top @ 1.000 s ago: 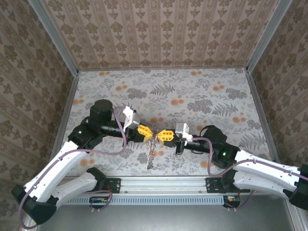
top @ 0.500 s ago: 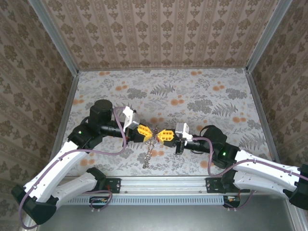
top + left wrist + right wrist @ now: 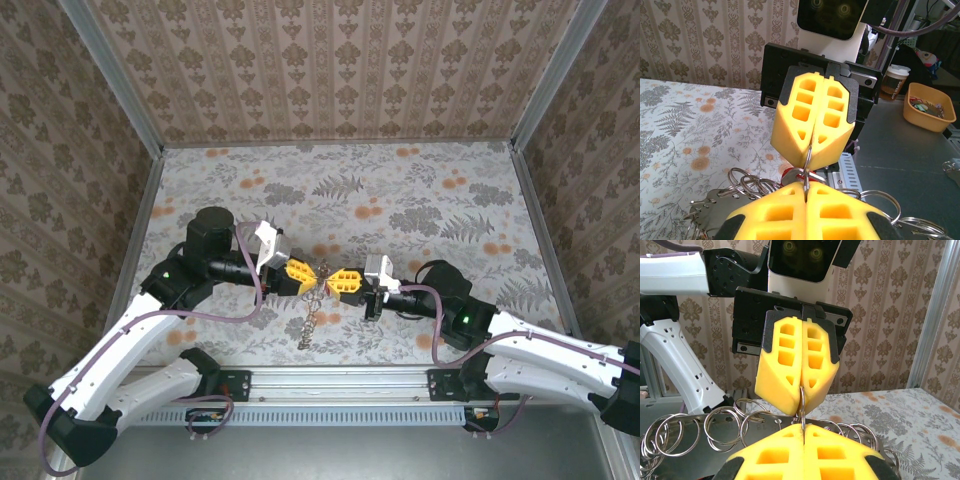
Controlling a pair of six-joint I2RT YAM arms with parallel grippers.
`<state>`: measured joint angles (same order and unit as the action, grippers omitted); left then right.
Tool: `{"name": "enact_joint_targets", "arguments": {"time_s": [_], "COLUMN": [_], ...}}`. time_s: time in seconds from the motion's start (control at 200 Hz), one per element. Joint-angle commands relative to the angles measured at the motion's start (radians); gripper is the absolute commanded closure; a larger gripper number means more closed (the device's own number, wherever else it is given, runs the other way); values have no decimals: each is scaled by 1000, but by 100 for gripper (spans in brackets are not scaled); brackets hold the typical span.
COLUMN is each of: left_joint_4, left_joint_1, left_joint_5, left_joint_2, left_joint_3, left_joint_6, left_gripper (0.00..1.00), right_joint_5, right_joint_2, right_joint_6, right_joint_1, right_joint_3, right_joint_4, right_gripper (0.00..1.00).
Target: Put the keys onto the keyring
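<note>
Beside the floral table (image 3: 400, 200) an orange tray (image 3: 926, 117) holds oddments; left gripper (image 3: 313, 277) and right gripper (image 3: 333, 280) clamp one keyring (image 3: 807, 162).

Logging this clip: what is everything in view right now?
keyring: one, thin silver ring, pinched edge-on between the two grippers' tips
ring chain: many linked silver rings, hanging below the tips
red piece: one, among the rings under the tips, mostly hidden
table: one, floral cloth
cup: one, white and brown, off the table's near side
tray: one, orange, beside the cup
left gripper: yellow fingers, shut on the keyring
right gripper: yellow fingers, shut on the keyring
</note>
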<state>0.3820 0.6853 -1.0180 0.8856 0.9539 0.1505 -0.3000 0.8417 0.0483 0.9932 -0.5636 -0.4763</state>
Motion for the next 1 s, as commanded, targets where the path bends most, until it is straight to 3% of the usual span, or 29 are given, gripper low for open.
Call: {"name": "enact_joint_targets", "arguments": {"time_s": [0.0, 0.995], "left_joint_4": [-34, -34], "left_joint_1": [-9, -10], "left_joint_5": [-24, -25], "left_joint_2": [-18, -27], "left_joint_3": [16, 20], "left_joint_6": [16, 17], "left_gripper": [100, 100], "right_joint_5": [-18, -27], "right_joint_2": [-15, 24], "right_joint_6": [-15, -47], "right_joint_1": [9, -1], "right_joint_3": [-35, -56], "right_joint_4": [-61, -61], "right_gripper": [100, 100]}}
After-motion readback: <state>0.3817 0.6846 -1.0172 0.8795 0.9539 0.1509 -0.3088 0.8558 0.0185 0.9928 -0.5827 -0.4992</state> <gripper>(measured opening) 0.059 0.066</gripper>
